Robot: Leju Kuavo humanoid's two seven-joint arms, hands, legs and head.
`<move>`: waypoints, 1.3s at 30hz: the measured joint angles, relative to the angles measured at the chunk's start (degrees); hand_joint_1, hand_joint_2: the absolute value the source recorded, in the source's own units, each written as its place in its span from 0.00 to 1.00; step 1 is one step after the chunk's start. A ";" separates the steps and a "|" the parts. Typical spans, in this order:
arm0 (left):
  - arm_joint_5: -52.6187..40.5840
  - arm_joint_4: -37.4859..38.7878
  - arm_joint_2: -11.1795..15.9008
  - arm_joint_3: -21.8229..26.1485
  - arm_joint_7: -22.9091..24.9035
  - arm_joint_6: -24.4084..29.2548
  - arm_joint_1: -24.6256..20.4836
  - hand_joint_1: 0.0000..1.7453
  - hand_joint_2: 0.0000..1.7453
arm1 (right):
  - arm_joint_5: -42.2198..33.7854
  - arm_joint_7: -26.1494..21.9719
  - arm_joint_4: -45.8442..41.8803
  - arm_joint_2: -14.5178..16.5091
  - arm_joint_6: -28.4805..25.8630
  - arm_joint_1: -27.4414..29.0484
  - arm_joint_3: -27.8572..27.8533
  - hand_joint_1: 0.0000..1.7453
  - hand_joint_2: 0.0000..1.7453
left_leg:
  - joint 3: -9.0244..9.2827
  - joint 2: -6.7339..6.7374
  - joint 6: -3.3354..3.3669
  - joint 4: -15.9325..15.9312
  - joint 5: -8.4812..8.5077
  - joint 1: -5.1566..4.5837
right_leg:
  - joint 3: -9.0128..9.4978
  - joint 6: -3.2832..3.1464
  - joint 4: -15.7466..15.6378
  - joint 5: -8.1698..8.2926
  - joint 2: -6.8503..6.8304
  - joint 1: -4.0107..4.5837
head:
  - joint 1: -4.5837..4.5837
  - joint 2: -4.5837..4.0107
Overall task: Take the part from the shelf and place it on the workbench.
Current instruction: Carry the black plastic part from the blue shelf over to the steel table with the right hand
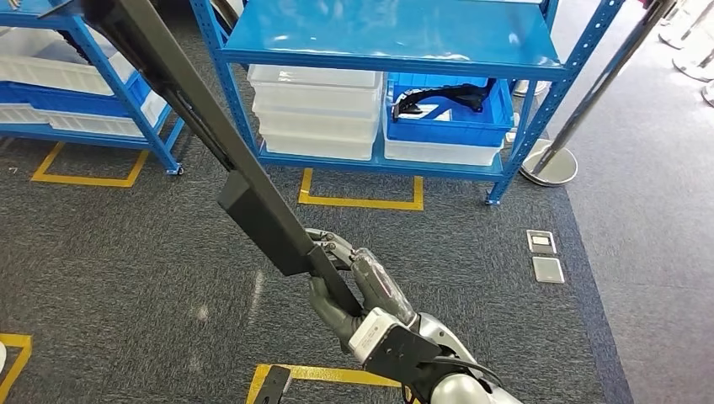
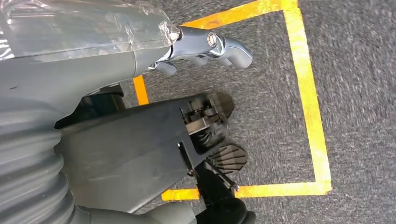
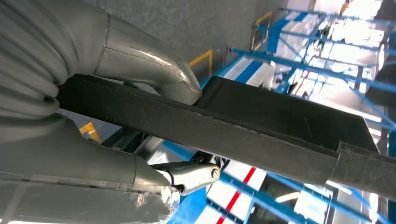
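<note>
Part [image 1: 253, 198], a long black bar, runs diagonally above the grey carpet [image 1: 126, 269], gripped near its lower end by the right hand [image 1: 354, 282]; left hand [image 2: 140, 56] is open above the carpet.

Dark grey carpet [image 1: 151, 252] with yellow tape squares [image 1: 360, 200]; blue metal shelves [image 1: 387, 38] holding white bins [image 1: 316, 109]; floor sockets [image 1: 543, 255] at right

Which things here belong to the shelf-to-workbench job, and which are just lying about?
Job:
long black part
right hand gripping it
blue shelf

Lying about:
white bins
blue bin holding a black piece
stanchion base
floor sockets
</note>
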 joint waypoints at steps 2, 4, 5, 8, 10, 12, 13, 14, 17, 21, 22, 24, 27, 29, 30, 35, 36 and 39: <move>-0.19 0.00 -0.01 0.00 0.20 -0.10 -0.14 0.00 1.00 | 0.05 0.12 0.01 0.03 -0.03 0.10 0.00 1.00 1.00 | -0.21 -1.09 0.65 -0.31 0.47 0.24 | -2.24 0.39 5.18 -3.33 3.15 -0.33 | 0.60 0.00; -0.24 0.00 -0.01 0.00 0.31 -0.15 -0.17 0.00 1.00 | 0.11 0.21 0.05 0.02 0.03 0.40 0.00 1.00 1.00 | -0.50 -2.33 0.87 -0.28 0.66 0.23 | -5.63 0.56 12.53 -6.44 4.65 -0.38 | 1.39 0.00; -0.25 0.00 -0.01 0.00 0.34 -0.16 -0.13 0.00 1.00 | 0.16 0.25 0.08 0.01 0.08 0.56 0.00 1.00 1.00 | -0.57 -3.05 0.88 -0.22 0.71 0.20 | -6.58 0.61 14.52 -6.66 4.85 -0.39 | 1.67 0.00; -0.27 -0.01 -0.01 0.00 0.39 -0.11 -0.09 0.00 1.00 | 0.39 0.20 0.13 0.01 0.10 0.70 0.00 1.00 1.00 | -0.63 -5.27 0.73 0.13 0.74 0.24 | -3.71 0.45 8.05 -1.58 5.96 -0.54 | 2.27 0.00; -0.30 -0.02 -0.01 0.00 0.27 0.04 -0.15 0.00 1.00 | 0.50 -0.02 0.14 0.02 -0.08 0.72 0.00 1.00 1.00 | -1.02 -6.57 0.23 0.55 0.78 0.26 | -0.93 0.20 1.62 0.84 8.65 -0.83 | 2.56 0.00; -0.36 -0.02 -0.01 0.00 -0.04 0.34 -0.13 0.00 1.00 | 0.50 -0.37 0.15 0.03 -0.49 0.85 0.00 1.00 1.00 | -1.74 -7.72 -0.56 0.75 1.11 0.43 | -0.34 -0.09 -0.19 0.82 10.00 -0.81 | 2.52 0.00; -0.38 -0.02 -0.01 0.00 -0.25 0.55 -0.08 0.00 1.00 | 0.48 -0.61 0.15 0.07 -0.77 0.91 0.00 1.00 1.00 | -2.04 -8.35 -0.98 0.75 1.35 0.48 | -0.35 -0.34 -0.50 0.91 9.49 -0.84 | 2.42 0.00; -0.40 -0.03 0.01 0.00 -0.51 0.79 0.01 0.00 1.00 | 0.43 -0.86 0.15 0.15 -1.03 0.94 0.00 1.00 1.00 | -2.22 -8.42 -1.34 0.87 1.34 0.50 | -0.35 -0.65 -0.61 1.07 8.77 -0.88 | 2.37 0.00; -0.40 -0.04 0.07 0.00 -1.62 1.52 0.07 0.00 1.00 | 0.21 -1.77 0.14 0.58 -1.61 0.96 0.00 1.00 1.00 | -4.36 -4.71 -2.14 5.99 -2.02 0.25 | -0.21 -1.65 -1.17 1.45 6.31 -1.02 | 1.21 0.00; -0.60 -0.04 0.08 0.00 -2.65 1.95 0.09 0.00 1.00 | 0.08 -2.90 0.13 0.70 -1.88 1.13 0.00 1.00 1.00 | -8.55 -1.98 -2.57 16.58 -6.30 0.58 | -0.19 -1.96 -1.16 1.34 2.86 -0.52 | 0.01 0.00; -0.63 -0.04 0.10 0.00 -2.71 1.96 0.15 0.00 1.00 | 0.08 -3.10 0.13 0.74 -1.90 1.13 0.00 1.00 1.00 | -7.41 -1.75 -2.50 14.82 -5.08 0.63 | -0.13 -1.96 -1.16 1.30 2.14 -0.46 | -0.16 0.00; -0.68 -0.04 0.14 0.00 -2.79 1.96 0.15 0.00 1.00 | 0.09 -3.34 0.13 0.93 -1.94 1.12 0.00 1.00 1.00 | -3.04 0.30 -2.05 6.88 -1.75 0.35 | 0.07 -1.84 -1.15 1.15 0.94 -0.29 | -0.54 0.00; -0.74 -0.04 0.18 0.00 -2.87 1.97 -0.01 0.00 1.00 | 0.09 -3.47 0.13 1.16 -2.05 1.11 0.00 1.00 1.00 | -0.28 2.78 -1.20 0.45 -0.25 -0.50 | 0.20 -1.32 -1.07 0.93 -0.60 0.15 | -0.78 0.00; -0.75 -0.04 0.22 0.00 -2.89 1.98 0.05 0.00 1.00 | 0.10 -3.50 0.13 1.19 -2.08 1.08 0.00 1.00 1.00 | -0.49 1.57 -0.66 0.06 0.08 -0.47 | 0.34 -0.82 -1.10 0.72 -1.50 0.18 | -0.59 0.00; -0.75 -0.05 0.24 0.00 -2.91 2.00 0.09 0.00 1.00 | 0.10 -3.52 0.12 1.22 -2.09 1.06 0.00 1.00 1.00 | -0.48 0.88 -0.31 -0.22 0.33 -0.32 | 0.26 -0.54 -0.69 0.21 -0.91 0.08 | -0.48 0.00; -0.23 -0.10 0.26 0.00 -3.03 2.55 -0.01 0.00 1.00 | -0.05 -4.42 0.11 1.20 -2.20 1.13 0.00 1.00 1.00 | -0.61 -2.50 0.70 -0.76 1.03 0.02 | -5.94 0.05 13.28 -6.90 4.74 -0.41 | 1.18 0.00; 0.03 -0.11 0.28 0.01 -3.12 2.81 0.04 0.00 1.00 | -0.20 -4.79 0.11 1.20 -2.21 1.11 0.00 1.00 1.00 | -0.63 -3.27 0.70 -0.69 1.04 0.03 | -6.58 0.15 14.45 -6.63 4.93 -0.48 | 1.42 0.00; 0.91 -0.12 0.34 0.14 -3.66 3.75 0.24 0.00 1.00 | -0.93 -6.03 0.18 1.42 -2.51 0.63 0.00 1.00 1.00 | -0.71 -5.59 0.35 -0.09 0.84 0.23 | -3.20 0.40 6.70 -1.11 6.40 -1.05 | 2.03 0.00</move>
